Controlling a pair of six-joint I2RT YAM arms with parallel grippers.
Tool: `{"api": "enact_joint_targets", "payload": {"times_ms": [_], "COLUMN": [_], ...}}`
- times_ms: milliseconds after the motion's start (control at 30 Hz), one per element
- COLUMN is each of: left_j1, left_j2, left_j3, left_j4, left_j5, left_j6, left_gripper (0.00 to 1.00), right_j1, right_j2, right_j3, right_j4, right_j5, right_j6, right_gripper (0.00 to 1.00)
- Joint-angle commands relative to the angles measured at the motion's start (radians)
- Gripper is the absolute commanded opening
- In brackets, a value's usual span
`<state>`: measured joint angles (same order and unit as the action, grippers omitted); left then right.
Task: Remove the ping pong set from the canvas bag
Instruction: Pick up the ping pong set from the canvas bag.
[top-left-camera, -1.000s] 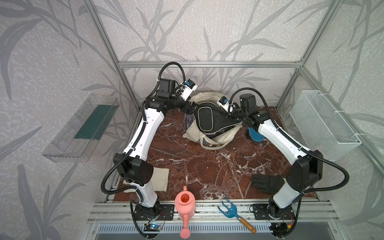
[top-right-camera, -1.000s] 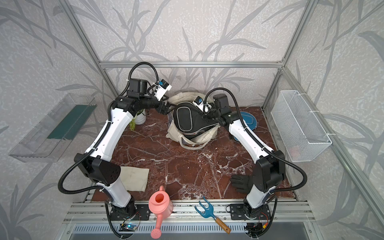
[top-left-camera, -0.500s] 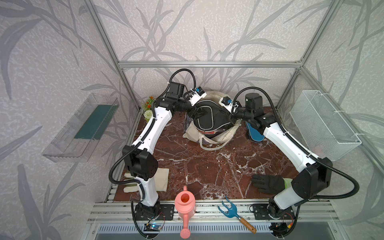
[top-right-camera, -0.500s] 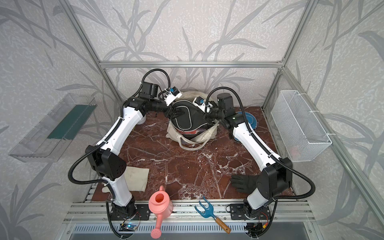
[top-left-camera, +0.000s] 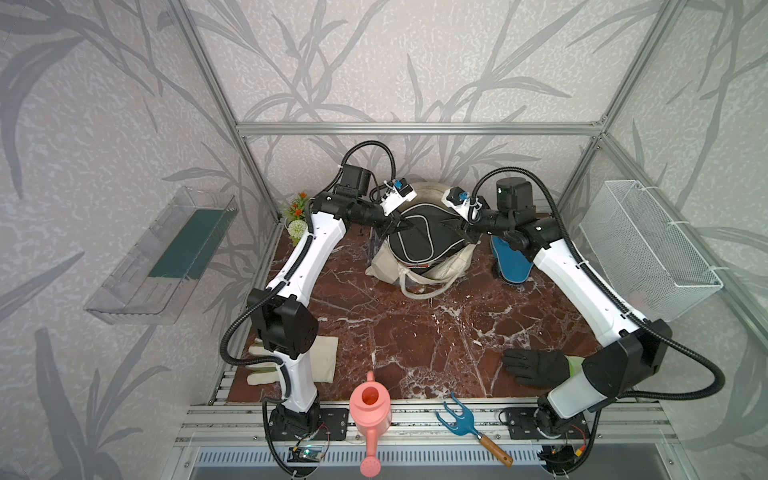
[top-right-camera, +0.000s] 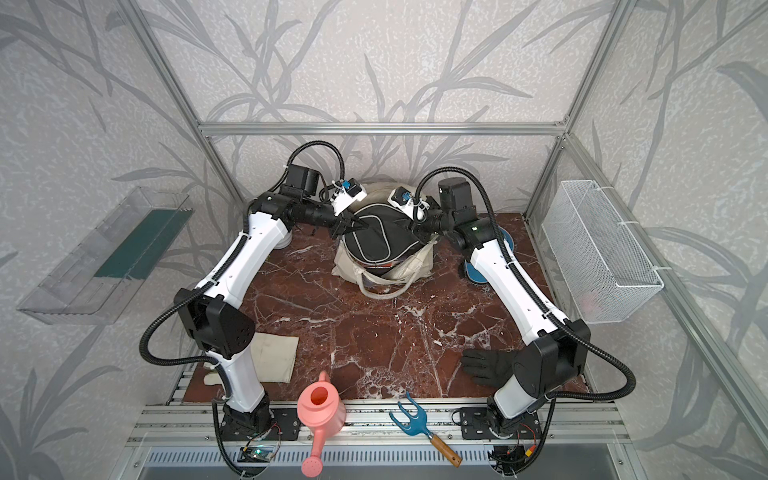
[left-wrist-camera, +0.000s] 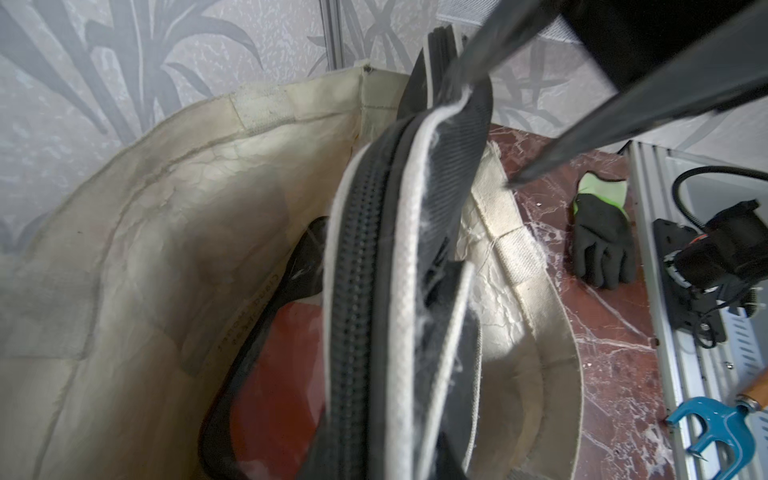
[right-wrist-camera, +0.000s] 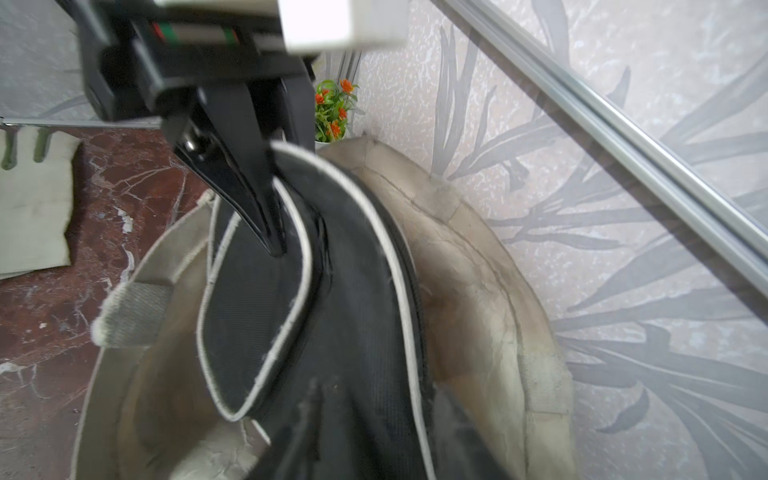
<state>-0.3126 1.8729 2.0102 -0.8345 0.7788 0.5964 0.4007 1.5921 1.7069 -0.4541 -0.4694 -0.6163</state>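
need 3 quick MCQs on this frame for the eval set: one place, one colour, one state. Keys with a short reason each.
1. The watering can is:
A) blue B) pink C) green

2. The black paddle case is:
A) standing partly inside the canvas bag B) lifted clear of the bag C) beside the watering can

3. Clamped on the case's piped edge:
A) the left gripper B) the right gripper C) neither

Key
1 B: its body is pink in both top views.
2 A: the left wrist view shows the case running down into the bag's mouth.
3 A: the right wrist view shows its fingers pinched on the piping; the right gripper's jaws stand apart.
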Motion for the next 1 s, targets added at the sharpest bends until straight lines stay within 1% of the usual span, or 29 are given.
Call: {"api": "enact_joint_targets", "payload": {"times_ms": [0, 167, 300, 400, 600, 700, 767, 800, 833, 900, 933, 967], "left_j1": [-0.008, -0.015, -0.027, -0.031, -0.029, -0.029, -0.028, -0.028, -0.028, -0.026, -0.025, -0.024], "left_j2": [-0.066, -0.074, -0.093, -0.1, -0.101, -0.098, -0.096, -0.095, -0.093, -0.094, -0.094, -0.095], "left_j3": [-0.035, -0.033, -0.072, -0.085, -0.08, -0.062, -0.047, -0.042, -0.033, -0.024, -0.019, -0.016], "left_j4": [0.061, 0.014, 0.042, 0.051, 0.082, 0.085, 0.081, 0.078, 0.075, 0.069, 0.068, 0.071], "left_j5": [-0.046, -0.05, -0.063, -0.05, -0.031, -0.025, -0.019, -0.018, -0.018, -0.016, -0.019, -0.023], "left_j6": [0.067, 0.151, 0.206, 0.244, 0.25, 0.249, 0.25, 0.25, 0.25, 0.247, 0.241, 0.234], "left_gripper": [0.0, 0.0, 0.0, 0.0, 0.0, 0.0, 0.0, 0.0, 0.0, 0.0, 0.0, 0.0], "right_j1": [0.0, -0.002, -0.002, 0.0, 0.002, 0.003, 0.003, 0.002, 0.003, 0.003, 0.003, 0.003], "right_j2": [-0.026, 0.043, 0.191, 0.298, 0.494, 0.571, 0.607, 0.613, 0.619, 0.622, 0.622, 0.618], "right_j3": [0.11, 0.252, 0.435, 0.576, 0.787, 0.855, 0.875, 0.876, 0.877, 0.885, 0.891, 0.899], "right_j4": [-0.169, -0.328, -0.535, -0.682, -0.876, -0.942, -0.954, -0.952, -0.947, -0.94, -0.935, -0.925], "right_j5": [-0.04, -0.058, -0.102, -0.126, -0.145, -0.145, -0.134, -0.13, -0.125, -0.109, -0.092, -0.072], "right_j6": [-0.031, -0.083, -0.133, -0.16, -0.195, -0.205, -0.198, -0.194, -0.189, -0.18, -0.176, -0.163], "right_gripper": [1.0, 0.99, 0.99, 0.99, 1.0, 0.95, 0.87, 0.79, 0.63, 0.36, 0.04, 0.0]}}
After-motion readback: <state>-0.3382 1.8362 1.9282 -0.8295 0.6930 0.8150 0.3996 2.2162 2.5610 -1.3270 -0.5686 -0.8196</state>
